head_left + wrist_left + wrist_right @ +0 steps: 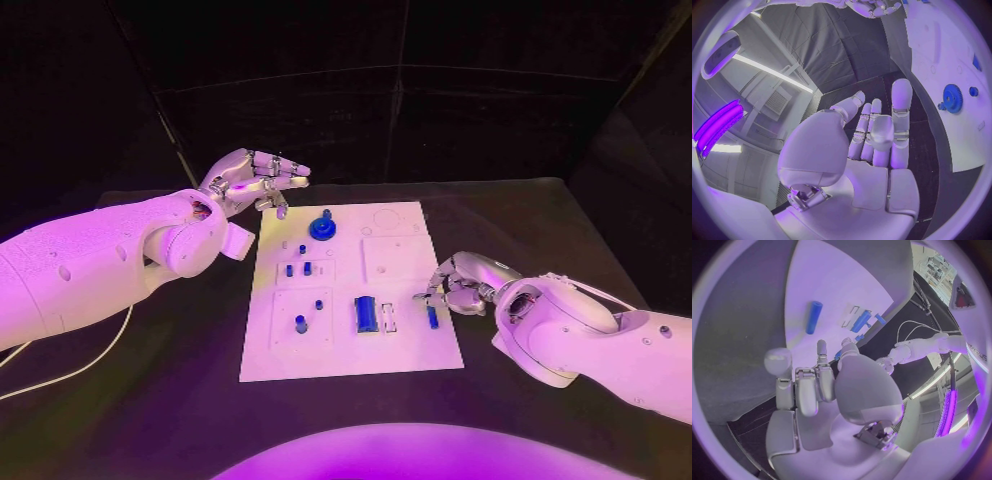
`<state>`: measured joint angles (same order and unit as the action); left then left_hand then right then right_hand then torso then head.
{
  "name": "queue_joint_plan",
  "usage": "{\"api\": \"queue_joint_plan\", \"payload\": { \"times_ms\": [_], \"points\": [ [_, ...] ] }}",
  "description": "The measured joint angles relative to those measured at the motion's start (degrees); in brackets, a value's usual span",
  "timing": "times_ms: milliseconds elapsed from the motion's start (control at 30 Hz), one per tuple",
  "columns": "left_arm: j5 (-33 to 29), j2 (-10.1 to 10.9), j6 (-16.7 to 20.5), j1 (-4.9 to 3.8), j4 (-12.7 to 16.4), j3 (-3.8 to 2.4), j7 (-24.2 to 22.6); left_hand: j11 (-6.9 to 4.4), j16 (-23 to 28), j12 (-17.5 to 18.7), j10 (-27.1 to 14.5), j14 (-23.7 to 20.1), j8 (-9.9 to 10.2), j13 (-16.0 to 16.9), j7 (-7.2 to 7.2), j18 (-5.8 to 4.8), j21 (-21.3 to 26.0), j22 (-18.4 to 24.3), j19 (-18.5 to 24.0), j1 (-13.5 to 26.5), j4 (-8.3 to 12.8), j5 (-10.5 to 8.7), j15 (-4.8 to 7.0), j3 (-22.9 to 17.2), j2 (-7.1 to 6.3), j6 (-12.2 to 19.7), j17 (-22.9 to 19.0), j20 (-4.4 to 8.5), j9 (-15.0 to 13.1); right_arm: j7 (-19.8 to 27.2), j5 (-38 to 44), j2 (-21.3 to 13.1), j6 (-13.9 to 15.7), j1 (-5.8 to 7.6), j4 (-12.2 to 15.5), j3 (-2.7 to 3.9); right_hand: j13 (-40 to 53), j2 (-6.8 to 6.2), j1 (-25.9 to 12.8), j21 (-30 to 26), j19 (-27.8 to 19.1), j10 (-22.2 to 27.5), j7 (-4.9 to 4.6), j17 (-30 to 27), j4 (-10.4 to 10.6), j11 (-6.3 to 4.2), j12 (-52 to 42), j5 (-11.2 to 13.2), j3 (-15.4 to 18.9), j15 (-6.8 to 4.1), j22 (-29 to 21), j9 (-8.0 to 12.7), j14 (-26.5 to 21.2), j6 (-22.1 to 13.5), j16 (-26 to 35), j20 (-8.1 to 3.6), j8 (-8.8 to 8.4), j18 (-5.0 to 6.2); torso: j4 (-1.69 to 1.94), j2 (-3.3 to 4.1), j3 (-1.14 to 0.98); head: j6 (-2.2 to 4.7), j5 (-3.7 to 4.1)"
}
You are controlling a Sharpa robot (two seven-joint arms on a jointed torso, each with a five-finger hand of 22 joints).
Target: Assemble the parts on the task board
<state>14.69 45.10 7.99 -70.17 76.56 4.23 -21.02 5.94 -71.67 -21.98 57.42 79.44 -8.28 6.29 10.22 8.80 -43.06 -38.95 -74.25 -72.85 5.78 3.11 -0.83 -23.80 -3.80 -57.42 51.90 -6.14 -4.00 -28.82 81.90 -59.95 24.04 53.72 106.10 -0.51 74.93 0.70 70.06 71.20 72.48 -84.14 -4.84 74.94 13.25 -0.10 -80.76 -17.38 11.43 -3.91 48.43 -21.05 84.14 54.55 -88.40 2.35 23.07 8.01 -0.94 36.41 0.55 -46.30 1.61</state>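
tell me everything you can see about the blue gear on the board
The blue gear is a round toothed wheel with a raised knob at its centre, plastic by its look. It lies flat near the far edge of the white task board. The left hand hovers beside it with fingers apart, not touching it.

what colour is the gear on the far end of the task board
The gear is blue, standing out against the white task board; the left wrist view shows it best.
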Motion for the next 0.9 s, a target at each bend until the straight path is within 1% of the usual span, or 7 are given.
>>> {"api": "queue_joint_plan", "payload": {
  "times_ms": [133, 267, 333, 400, 600, 633, 900],
  "points": [
    [0.0, 0.1, 0.0, 0.00, 0.0, 0.00, 0.0, 0.00, 0.0, 0.0, 0.0, 0.0, 0.0, 0.0, 0.00, 0.00, 0.0, 0.0, 0.0, 0.0, 0.0, 0.00, 0.00, 0.0, 0.00, 0.0, 0.0, 0.00, 0.0, -0.5, 1.2, -0.2, -0.9, -0.02, -0.5, -0.01, 0.0, 0.30, 0.9, 0.0, 0.0, 0.0, 0.00, 0.0, -0.4, 0.00, 0.0, -0.6, 0.0, 0.00, 0.0, 0.1, 0.0, 0.0, 0.0, 0.00, 0.00, 0.00, -0.03, -0.01, -0.04, -0.21, -0.04],
    [0.0, 0.2, 0.0, 0.00, 0.0, 0.00, 0.0, 0.00, 0.0, 0.0, 0.0, 0.0, 0.0, 0.0, 0.00, 0.00, 0.0, 0.0, 0.0, 0.0, 0.0, 0.00, 0.00, 0.0, 0.00, 0.0, 0.0, 0.00, 0.0, -0.8, 2.1, -0.2, -1.7, -0.05, -0.6, -0.03, 0.0, 0.24, 1.6, 0.0, 0.0, 0.0, 0.29, 0.0, -0.7, 0.00, 0.0, -1.4, 0.1, 0.00, 0.2, 0.2, 0.0, 0.3, 0.0, 0.00, -0.22, 0.00, -0.03, -0.01, -0.02, -0.35, 0.03],
    [0.0, 0.3, 0.0, 0.00, 0.0, 0.00, 0.0, 0.00, 0.0, 0.0, 0.0, 0.0, 0.0, 0.0, 0.00, 0.00, 0.0, 0.0, 0.0, 0.0, 0.0, 0.00, 0.00, 0.0, 0.00, 0.0, 0.0, 0.00, 0.0, -1.0, 2.6, -0.2, -2.2, -0.06, -0.7, -0.03, 0.0, 0.52, 1.9, 0.0, 0.0, 0.0, 0.11, 0.0, -0.9, 0.00, 0.0, -1.9, 0.2, 0.00, 0.3, 0.2, 0.0, 0.5, 0.0, 0.00, -0.22, 0.00, -0.03, -0.01, 0.01, -0.40, 0.09],
    [0.0, 0.3, 0.0, 0.00, 0.0, 0.00, 0.0, 0.00, 0.0, 0.0, 0.0, 0.0, 0.0, 0.0, 0.00, 0.00, 0.0, 0.0, 0.0, 0.0, 0.0, 0.00, 0.00, 0.0, 0.00, 0.0, 0.0, 0.00, 0.0, -1.2, 3.0, -0.1, -2.6, -0.07, -0.8, -0.03, 0.0, 0.30, 2.1, 0.0, 0.0, 0.0, 0.32, 0.0, -1.0, 0.00, 0.0, -2.0, 0.3, 0.00, 0.3, 0.2, 0.0, 0.7, 0.0, 0.00, -0.22, 0.00, -0.04, -0.01, 0.03, -0.41, 0.18],
    [0.0, 0.3, 0.0, 0.01, 0.0, 0.01, 0.0, 0.00, 0.0, 0.0, 0.0, 0.0, 0.0, 0.0, 0.00, 0.00, 0.0, 0.0, 0.0, 0.0, 0.0, 0.00, 0.00, 0.0, 0.00, 0.0, 0.0, 0.00, 0.0, -1.9, 4.1, 0.6, -4.7, -0.13, -1.3, -0.04, 0.0, 0.52, 2.4, 0.0, 0.0, 0.0, 0.32, 0.0, -1.3, 0.00, 0.0, -2.2, 0.3, 0.00, 0.3, 0.3, 0.0, 0.7, 0.0, 0.00, -0.22, 0.00, -0.03, -0.02, 0.04, -0.55, 0.33],
    [0.0, 0.3, 0.0, 0.01, 0.0, 0.01, 0.0, 0.00, 0.0, 0.0, 0.0, 0.0, 0.0, 0.0, 0.00, 0.00, 0.0, 0.0, 0.0, 0.0, 0.0, 0.00, 0.00, 0.0, 0.00, 0.0, 0.0, 0.00, 0.0, -2.0, 4.3, 0.8, -5.1, -0.17, -1.5, -0.04, 0.0, 0.23, 2.6, 0.0, 0.0, 0.0, 0.14, 0.0, -1.3, 0.00, 0.0, -2.2, 0.3, 0.00, 0.3, 0.3, 0.0, 0.9, 0.0, 0.00, -0.22, 0.00, -0.01, -0.03, 0.04, -0.57, 0.33],
    [0.0, 0.3, 0.0, 0.01, 0.0, 0.01, 0.0, 0.00, 0.0, 0.0, 0.0, 0.0, 0.0, 0.0, 0.00, 0.00, 0.0, 0.0, 0.0, 0.0, 0.0, 0.00, 0.00, 0.0, 0.00, 0.0, 0.0, 0.00, 0.0, -2.8, 5.6, 1.2, -7.4, -0.73, -1.7, -0.04, 0.0, 0.22, 3.1, 0.0, 0.0, 0.0, 0.34, 0.0, -1.7, 0.00, 0.0, -2.4, 0.5, 0.01, 0.3, 0.3, 0.0, 1.1, 0.0, 0.00, -0.20, 0.00, 0.07, -0.06, 0.01, -0.63, 0.30]
  ]
}}
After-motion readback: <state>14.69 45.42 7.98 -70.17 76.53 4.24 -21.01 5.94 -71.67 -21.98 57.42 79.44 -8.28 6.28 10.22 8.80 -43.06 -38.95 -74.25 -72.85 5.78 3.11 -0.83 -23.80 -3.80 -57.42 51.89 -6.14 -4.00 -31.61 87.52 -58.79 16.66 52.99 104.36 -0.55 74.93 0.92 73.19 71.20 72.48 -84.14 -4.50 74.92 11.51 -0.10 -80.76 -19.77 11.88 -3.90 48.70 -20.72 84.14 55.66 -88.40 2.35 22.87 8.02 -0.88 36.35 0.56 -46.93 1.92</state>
